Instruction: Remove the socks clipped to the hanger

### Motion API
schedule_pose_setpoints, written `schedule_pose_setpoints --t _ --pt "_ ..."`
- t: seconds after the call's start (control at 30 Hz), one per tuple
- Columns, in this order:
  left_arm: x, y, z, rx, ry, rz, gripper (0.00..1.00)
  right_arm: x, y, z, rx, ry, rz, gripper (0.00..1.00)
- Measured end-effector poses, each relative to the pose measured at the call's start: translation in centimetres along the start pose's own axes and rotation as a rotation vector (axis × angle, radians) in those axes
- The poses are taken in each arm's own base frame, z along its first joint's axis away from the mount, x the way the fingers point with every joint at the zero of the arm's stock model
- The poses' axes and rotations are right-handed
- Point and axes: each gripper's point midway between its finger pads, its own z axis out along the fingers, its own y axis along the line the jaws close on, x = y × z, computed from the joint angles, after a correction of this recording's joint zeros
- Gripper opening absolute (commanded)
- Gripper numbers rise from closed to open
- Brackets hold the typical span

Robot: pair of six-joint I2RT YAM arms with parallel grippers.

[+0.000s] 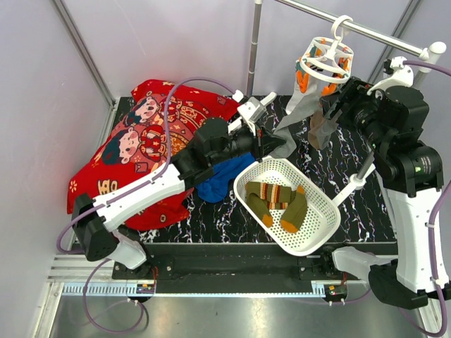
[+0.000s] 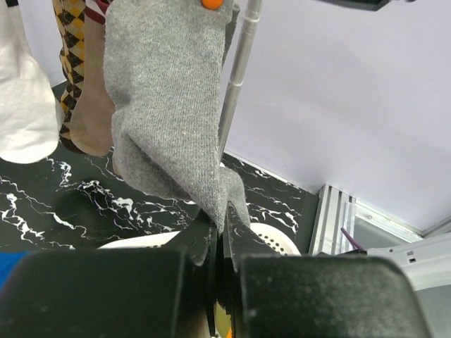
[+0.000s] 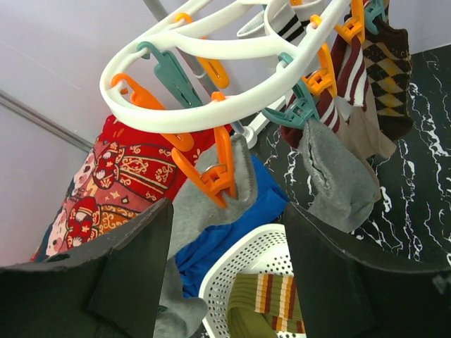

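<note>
Left gripper (image 2: 220, 229) clamped on grey sock (image 2: 169, 105) tip; right gripper (image 3: 225, 239) wide apart, empty, under hanger (image 3: 239, 109).

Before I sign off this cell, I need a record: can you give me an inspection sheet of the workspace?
Surface: black marbled table, bare patches at right.
Job's things: hanger on the rail, several socks clipped; two striped socks in the basket.
Clutter: red printed cloth, blue cloth.
Grippers: left pincer shut on the grey sock's hanging end; right pincer open just below the hanger.
Cables: purple cable looping over each arm.
Surroundings: grey walls.
</note>
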Motion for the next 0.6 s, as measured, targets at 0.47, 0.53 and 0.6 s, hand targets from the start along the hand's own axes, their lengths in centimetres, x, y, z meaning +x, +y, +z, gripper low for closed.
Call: schedule_pose_setpoints --t 0.47,0.53,0.6 --pt "-0.8 -1.4 -0.5 0.030 -0.028 -0.016 0.00 -1.3 2.4 -0.2 -0.164 -0.088 -0.097 0.74" --pt "-0.7 -1.6 -0.5 0.037 -0.026 -0.020 0.00 -1.1 2.4 -0.2 -0.178 -0.103 -0.120 0.74" --pt "-0.7 -1.8 -0.5 0.051 -0.021 -0.025 0.00 -1.0 2.4 -0.1 -0.184 -0.114 -0.136 0.74"
